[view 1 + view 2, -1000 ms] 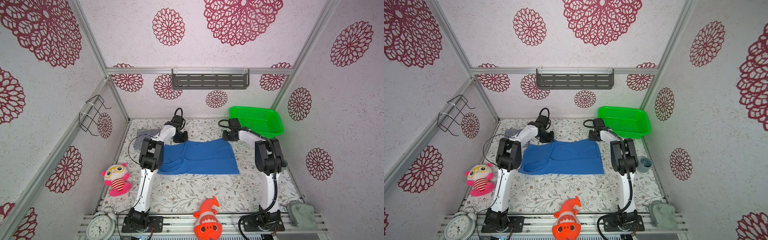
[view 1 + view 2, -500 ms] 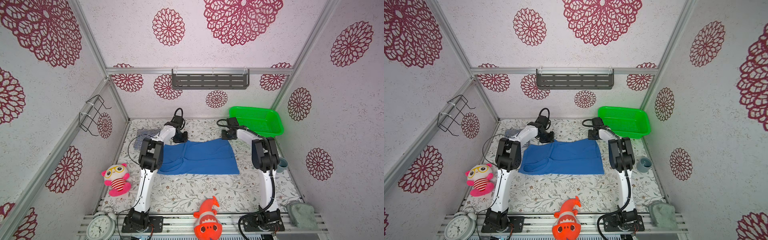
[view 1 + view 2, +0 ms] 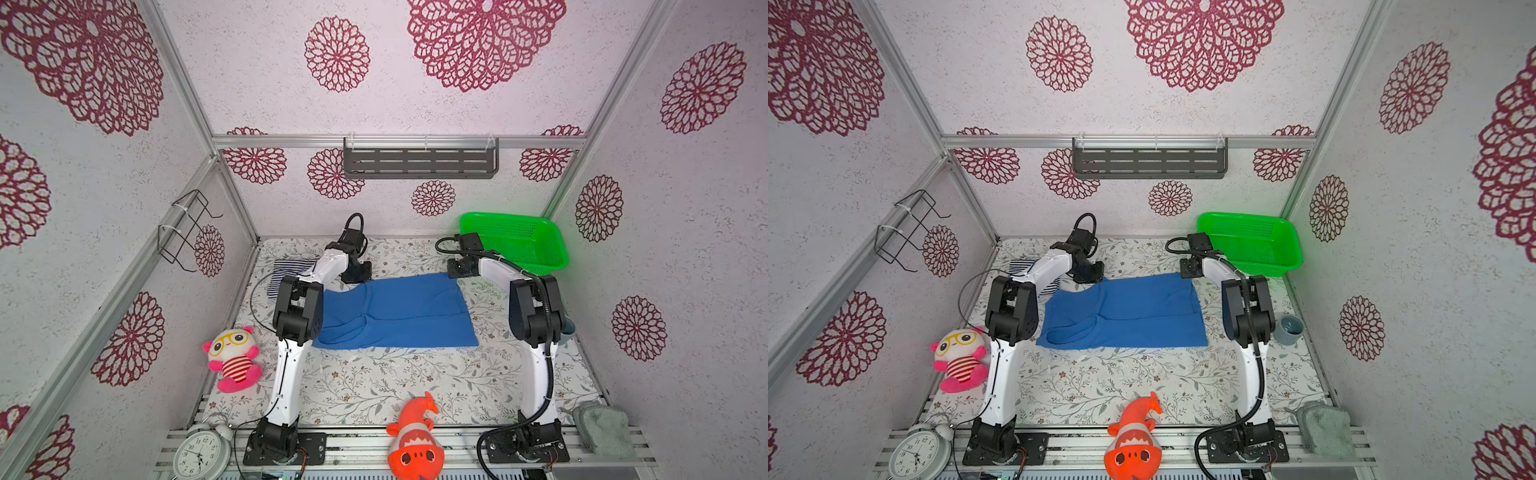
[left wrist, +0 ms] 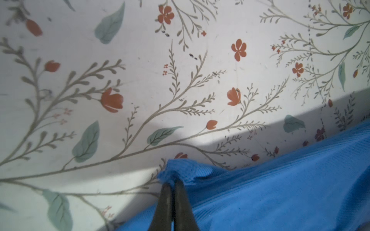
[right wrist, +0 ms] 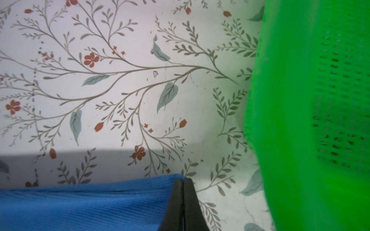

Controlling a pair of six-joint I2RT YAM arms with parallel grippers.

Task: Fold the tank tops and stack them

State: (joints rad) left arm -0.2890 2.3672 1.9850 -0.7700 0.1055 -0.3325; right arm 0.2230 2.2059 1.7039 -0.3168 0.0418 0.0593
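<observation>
Both arms stretch toward mid-frame in both top views; left tool (image 4: 172,182) and right tool (image 5: 183,180), jaws closed, pinch the blue tank top (image 3: 399,316).

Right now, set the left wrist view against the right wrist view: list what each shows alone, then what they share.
Left wrist only: the left tool, shut on a bunched-up corner of the blue tank top. Right wrist only: the green basket and the right tool, shut on a flatter corner of that tank top. Shared: the blue cloth and the floral table cover, partly in shadow.
</observation>
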